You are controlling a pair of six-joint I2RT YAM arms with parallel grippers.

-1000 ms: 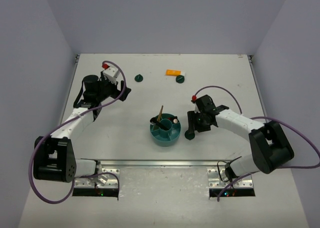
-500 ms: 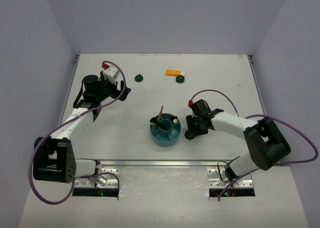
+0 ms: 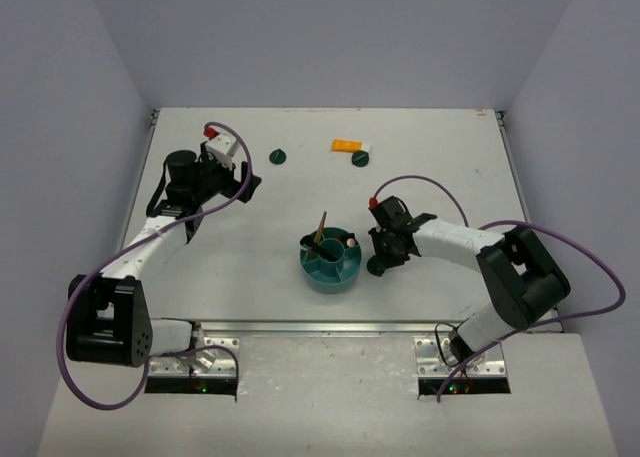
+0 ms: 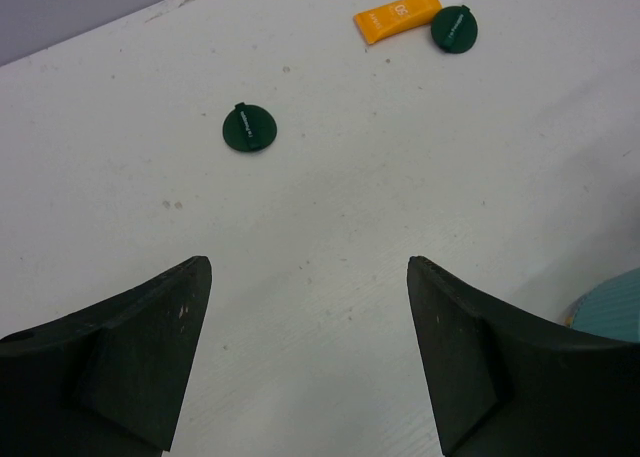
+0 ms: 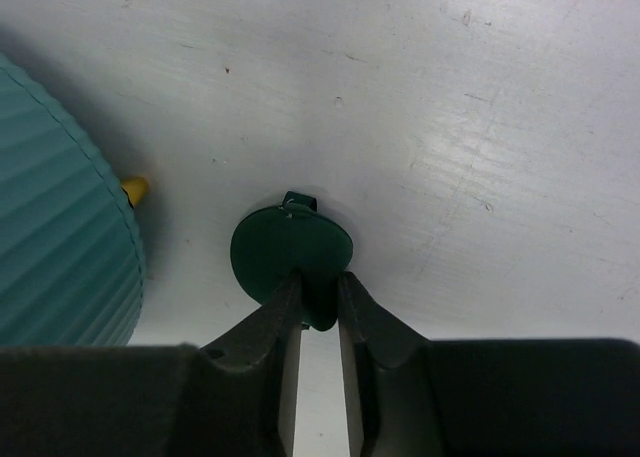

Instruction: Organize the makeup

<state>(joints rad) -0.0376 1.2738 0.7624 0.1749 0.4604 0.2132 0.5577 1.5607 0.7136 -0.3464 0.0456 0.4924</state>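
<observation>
Black right claw: closed to a thin gap, its two fingers nipping the near rim of a dark green compact. Only the edge of the disc is caught.
Compact's place: down at the white counter, just right of the bowl. Whether it has left the surface I cannot tell.
Bowl: teal, with a ribbed wall, close on the left of the right claw. From above it is a round divided dish in the near middle of the counter, and a tan brush leans out of its far side.
Left claw: spread wide with nothing in it, hanging over the far left of the counter, well apart from the bowl.
Loose makeup: a second compact lies flat just beyond the left claw. A third compact lies farther right, just beside an orange-and-white packet at the far side.
Step in hand: by my reading, the pick-up of the compact beside the bowl, so that it can go in with the brush.
Next move calls for: a clean lift, a short carry left over the bowl's rim, and a release above a free compartment. With so little of the disc in the pinch, it could pivot or slip, so a slow, level carry seems wise.
</observation>
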